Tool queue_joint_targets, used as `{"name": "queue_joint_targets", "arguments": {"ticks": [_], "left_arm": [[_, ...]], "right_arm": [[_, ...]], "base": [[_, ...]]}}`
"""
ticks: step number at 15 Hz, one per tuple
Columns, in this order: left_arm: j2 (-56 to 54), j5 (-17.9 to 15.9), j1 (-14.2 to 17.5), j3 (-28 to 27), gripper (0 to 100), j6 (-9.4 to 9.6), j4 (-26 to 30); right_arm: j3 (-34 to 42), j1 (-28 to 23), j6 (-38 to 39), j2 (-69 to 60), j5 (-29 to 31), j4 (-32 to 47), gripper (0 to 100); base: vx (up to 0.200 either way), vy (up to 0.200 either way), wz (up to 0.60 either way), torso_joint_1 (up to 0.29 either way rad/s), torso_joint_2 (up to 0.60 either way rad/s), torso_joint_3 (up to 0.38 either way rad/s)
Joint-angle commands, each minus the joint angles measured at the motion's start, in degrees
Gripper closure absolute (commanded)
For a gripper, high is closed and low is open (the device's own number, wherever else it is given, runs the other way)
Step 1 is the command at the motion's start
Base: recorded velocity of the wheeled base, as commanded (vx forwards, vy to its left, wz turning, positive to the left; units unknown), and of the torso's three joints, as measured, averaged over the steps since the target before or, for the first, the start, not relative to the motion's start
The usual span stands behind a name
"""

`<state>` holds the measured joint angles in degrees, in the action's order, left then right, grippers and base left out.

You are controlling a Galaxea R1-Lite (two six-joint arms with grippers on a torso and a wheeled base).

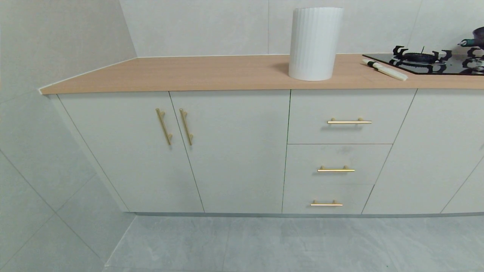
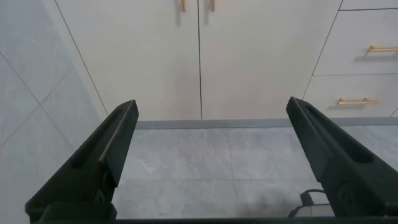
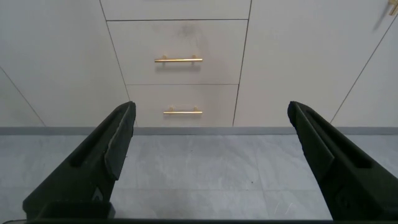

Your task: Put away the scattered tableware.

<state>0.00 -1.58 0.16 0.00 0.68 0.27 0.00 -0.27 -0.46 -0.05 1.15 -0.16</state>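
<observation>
A pale utensil with a dark end [image 1: 385,70] lies on the wooden countertop [image 1: 196,73], beside the hob. A tall white ribbed canister [image 1: 314,43] stands on the same counter, left of the utensil. My left gripper [image 2: 211,118] hangs low over the floor, open and holding nothing, facing the double cupboard doors [image 2: 199,56]. My right gripper [image 3: 211,121] is also open and holding nothing, low in front of the drawer stack [image 3: 179,60].
Below the counter, two cupboard doors with gold handles [image 1: 174,126] sit left of three drawers [image 1: 340,145]. A black gas hob [image 1: 427,60] occupies the counter's right end. A tiled wall [image 1: 45,113] closes the left side. Grey floor tiles [image 1: 264,245] stretch before the cabinets.
</observation>
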Motion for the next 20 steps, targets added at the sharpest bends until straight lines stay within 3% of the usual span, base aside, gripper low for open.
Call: {"name": "queue_joint_targets", "arguments": {"ticks": [1, 20], "left_arm": [[0.0, 0.0, -0.07, 0.0, 0, 0.11, 0.0], [0.0, 0.0, 0.02, 0.0, 0, -0.07, 0.0]], "right_arm": [[0.0, 0.0, 0.02, 0.14, 0.0, 0.07, 0], [-0.09, 0.0, 0.02, 0.14, 0.0, 0.07, 0]], "base": [[0.2, 0.0, 0.0, -0.002, 0.01, -0.002], [0.2, 0.0, 0.0, 0.002, 0.0, 0.002]]}}
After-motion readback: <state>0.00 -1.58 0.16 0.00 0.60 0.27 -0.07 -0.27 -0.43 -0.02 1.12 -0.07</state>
